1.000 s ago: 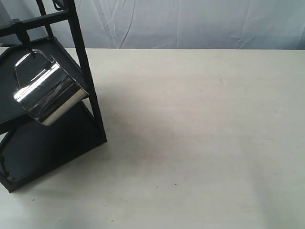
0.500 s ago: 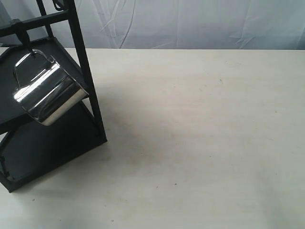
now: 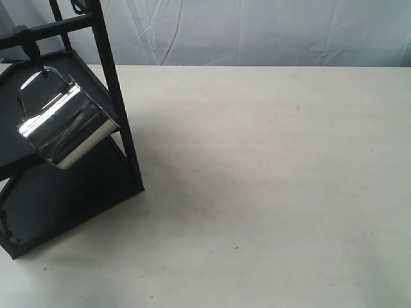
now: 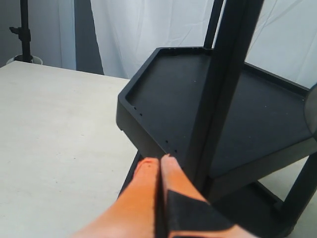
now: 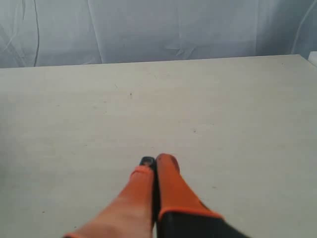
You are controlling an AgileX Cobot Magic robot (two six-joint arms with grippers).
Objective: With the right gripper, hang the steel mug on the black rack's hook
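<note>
The steel mug (image 3: 64, 127) hangs tilted by its looped handle from the hook (image 3: 37, 62) under the black rack's (image 3: 112, 77) crossbar, at the left of the exterior view. Neither arm shows in that view. My right gripper (image 5: 155, 163) is shut with nothing between its orange fingers, above bare table, far from the mug. My left gripper (image 4: 159, 161) is shut and empty too, close beside a post of the black rack (image 4: 218, 89) near its upper tray. Only a sliver of the steel mug (image 4: 312, 111) shows at the edge of the left wrist view.
The pale table (image 3: 270, 179) stretches to the right of the rack. A white curtain (image 3: 257, 32) hangs behind it. The rack's lower tray (image 3: 58, 199) rests on the table at the left. A dark stand (image 4: 24, 29) rises in the background of the left wrist view.
</note>
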